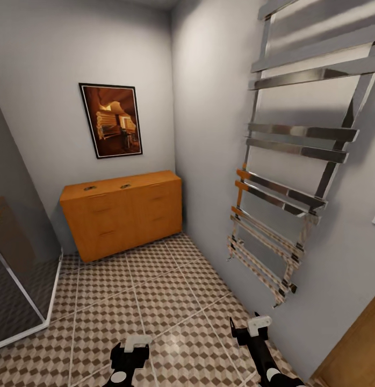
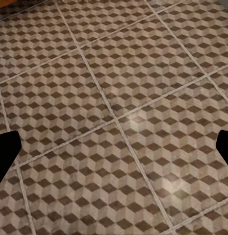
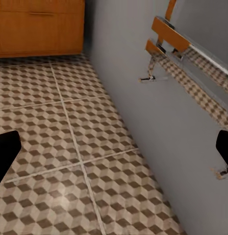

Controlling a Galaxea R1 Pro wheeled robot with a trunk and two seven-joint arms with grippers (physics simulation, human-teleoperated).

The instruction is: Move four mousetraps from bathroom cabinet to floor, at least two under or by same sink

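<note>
Standing at the far wall, one orange-brown cabinet [image 1: 123,215] bears two small dark items on top, too small to identify. Cube-patterned bathroom floor [image 1: 155,301] lies before it. Left gripper [image 1: 135,344] and right gripper [image 1: 252,327] are both spread, empty.

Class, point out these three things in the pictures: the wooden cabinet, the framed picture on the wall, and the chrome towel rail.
cabinet [image 1: 125,217], head view, on its drawer front.
framed picture [image 1: 111,120], head view, centre of the image.
towel rail [image 1: 296,130], head view, on a middle bar.
</note>
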